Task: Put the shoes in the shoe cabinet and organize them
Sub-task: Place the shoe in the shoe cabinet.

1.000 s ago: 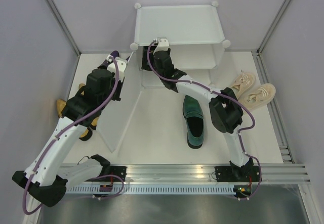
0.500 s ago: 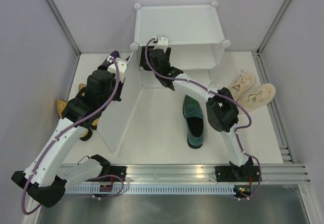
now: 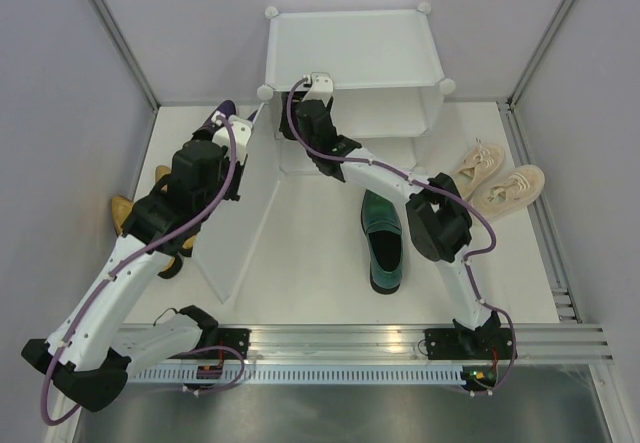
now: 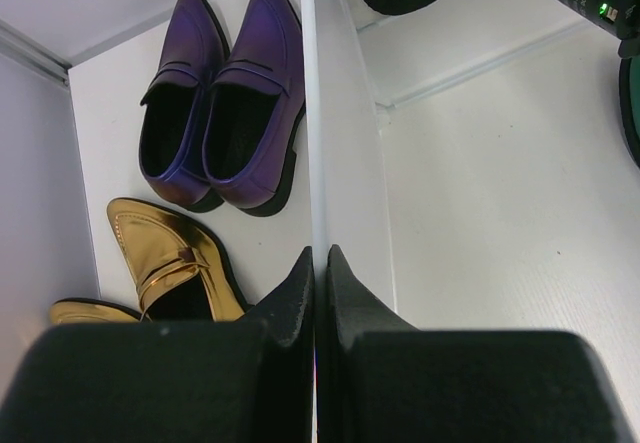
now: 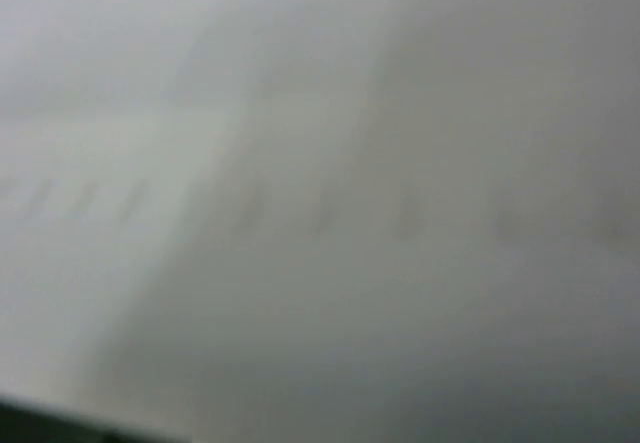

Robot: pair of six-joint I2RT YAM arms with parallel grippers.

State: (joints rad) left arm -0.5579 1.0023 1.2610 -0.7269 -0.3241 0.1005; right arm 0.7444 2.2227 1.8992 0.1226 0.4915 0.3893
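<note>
The white shoe cabinet [image 3: 350,48] stands at the back. Its frosted door panel [image 3: 255,223] is swung out to the left, and my left gripper [image 4: 320,258] is shut on the panel's edge [image 4: 318,113]. My right arm reaches to the cabinet's upper opening, its wrist [image 3: 312,113] under the top's front edge. Its fingers are hidden, and the right wrist view is a white blur. One green loafer [image 3: 382,238] lies on the floor mid-table. Purple shoes [image 4: 225,103] and gold loafers [image 4: 170,258] sit left of the door. Beige sneakers [image 3: 500,178] lie at the right.
Grey side walls close in the white floor [image 3: 310,263]. A metal rail [image 3: 400,343] runs along the near edge where both arm bases are bolted. The open door splits the left shoes from the middle floor.
My right wrist has shifted slightly left at the cabinet's front. The left arm, the door and the shoes on the floor have stayed put.
</note>
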